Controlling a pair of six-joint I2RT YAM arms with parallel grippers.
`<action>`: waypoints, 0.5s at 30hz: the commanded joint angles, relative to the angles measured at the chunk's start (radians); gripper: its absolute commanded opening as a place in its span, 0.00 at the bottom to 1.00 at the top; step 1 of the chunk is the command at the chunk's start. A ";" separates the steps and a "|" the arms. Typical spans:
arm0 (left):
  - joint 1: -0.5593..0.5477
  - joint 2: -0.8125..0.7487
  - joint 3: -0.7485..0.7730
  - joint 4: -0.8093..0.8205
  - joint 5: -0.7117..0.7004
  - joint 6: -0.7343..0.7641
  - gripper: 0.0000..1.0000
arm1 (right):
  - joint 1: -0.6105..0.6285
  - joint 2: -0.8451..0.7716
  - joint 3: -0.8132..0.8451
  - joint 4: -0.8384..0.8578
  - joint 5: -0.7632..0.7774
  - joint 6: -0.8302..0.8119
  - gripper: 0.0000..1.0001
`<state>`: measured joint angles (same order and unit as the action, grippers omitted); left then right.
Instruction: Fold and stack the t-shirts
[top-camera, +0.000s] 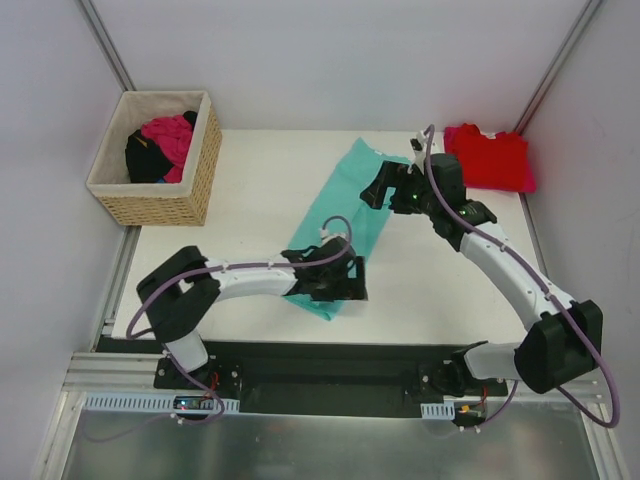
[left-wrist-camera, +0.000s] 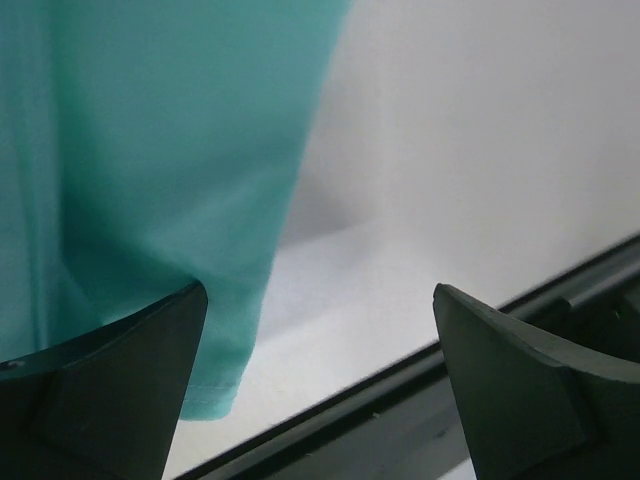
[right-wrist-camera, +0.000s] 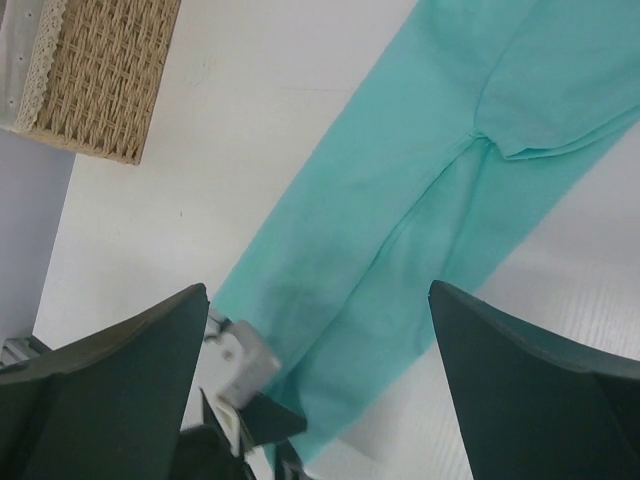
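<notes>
A teal t-shirt (top-camera: 345, 215) lies on the white table as a long narrow strip running from far to near. My left gripper (top-camera: 340, 287) hovers open over the strip's near end. In the left wrist view the teal cloth (left-wrist-camera: 160, 150) sits by the left finger, and nothing is between the fingers of the gripper (left-wrist-camera: 320, 300). My right gripper (top-camera: 378, 188) is open above the strip's far end. The right wrist view looks down along the teal strip (right-wrist-camera: 420, 200), with that gripper (right-wrist-camera: 318, 290) empty. A red t-shirt (top-camera: 490, 158) lies folded at the back right.
A wicker basket (top-camera: 192, 190) at the back left holds a pink garment (top-camera: 170, 135) and a dark one. The basket's corner (right-wrist-camera: 100, 70) appears in the right wrist view. The table's near edge and a black rail (left-wrist-camera: 420, 400) run just past the teal shirt's near corner.
</notes>
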<state>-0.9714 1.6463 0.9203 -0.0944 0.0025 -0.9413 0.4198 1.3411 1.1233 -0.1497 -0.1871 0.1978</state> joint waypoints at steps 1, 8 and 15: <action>-0.128 0.134 0.198 -0.027 0.120 0.109 0.96 | -0.032 -0.097 0.013 -0.109 0.076 -0.055 0.97; -0.213 0.300 0.506 -0.050 0.249 0.233 0.96 | -0.076 -0.204 0.056 -0.284 0.181 -0.101 0.97; -0.251 0.270 0.669 -0.054 0.257 0.323 0.94 | -0.142 -0.269 0.046 -0.326 0.216 -0.092 0.97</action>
<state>-1.2060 1.9938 1.5406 -0.1356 0.2646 -0.7109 0.3038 1.1202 1.1439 -0.4282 -0.0067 0.1154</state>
